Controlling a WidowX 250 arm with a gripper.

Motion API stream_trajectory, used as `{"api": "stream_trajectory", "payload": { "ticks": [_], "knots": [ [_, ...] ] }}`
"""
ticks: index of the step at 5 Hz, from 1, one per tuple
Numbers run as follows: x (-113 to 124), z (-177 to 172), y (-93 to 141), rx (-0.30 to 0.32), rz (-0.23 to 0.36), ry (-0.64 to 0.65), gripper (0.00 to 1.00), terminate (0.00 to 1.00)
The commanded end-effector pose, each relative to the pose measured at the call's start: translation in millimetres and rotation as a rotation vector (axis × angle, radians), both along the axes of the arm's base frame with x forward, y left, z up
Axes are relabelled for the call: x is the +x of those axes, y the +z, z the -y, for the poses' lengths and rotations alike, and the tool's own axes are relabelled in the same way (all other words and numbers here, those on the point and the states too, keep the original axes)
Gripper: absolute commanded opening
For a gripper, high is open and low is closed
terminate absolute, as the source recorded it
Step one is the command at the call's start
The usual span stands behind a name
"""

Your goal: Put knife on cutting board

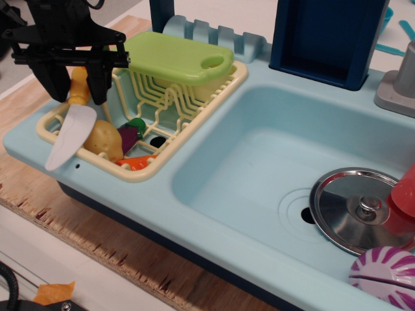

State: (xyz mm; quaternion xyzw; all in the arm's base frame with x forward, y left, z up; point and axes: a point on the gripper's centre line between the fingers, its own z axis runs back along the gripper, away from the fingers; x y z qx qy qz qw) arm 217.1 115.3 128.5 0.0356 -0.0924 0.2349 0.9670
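Gripper [72, 84] sits over the left end of the dish rack [214, 91], black fingers [98, 81] spread on either side of the yellow-orange handle of the knife [70, 133]. Jaws look open, straddling the handle; no firm hold visible, contact with the handle cannot be confirmed.

Knife lies tilted: handle up between the fingers, broad white blade slanting down over the rack's front-left rim and overhanging it, blade just beside the toy potato [104, 137]. Cutting board [178, 57] rests propped across the rack's back edge, handle hole toward the right, near the gripper.

Risks, as judged:
- Handle is rounded and smooth; a pinch off-centre may squeeze it out, dropping the knife into the rack or off the front edge
- Grasp is at the handle end, so the long blade may swing or rotate on lifting
- Blade may catch the rack rim or nudge the potato
- Board is propped, not flat; a knife set on it may slide off, or the fingers may bump the board

Surface: pale blue toy sink unit [214, 214] on a wooden board [97, 249]. Basin holds a metal lid [356, 208]; small toy vegetables lie in the rack. Dark blue box [327, 39] behind the basin
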Motion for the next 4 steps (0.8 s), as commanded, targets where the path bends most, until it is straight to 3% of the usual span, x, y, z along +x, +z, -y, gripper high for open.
{"api": "stream_trajectory", "payload": {
  "ticks": [1,2,4],
  "knots": [
    [1,-4,1,0.004,0.0,0.002,0.0,0.0],
    [3,-6,17,0.05,0.008,-0.002,0.0,0.0],
    [10,-1,53,0.13,0.086,-0.021,0.0,0.0]
  ]
}}
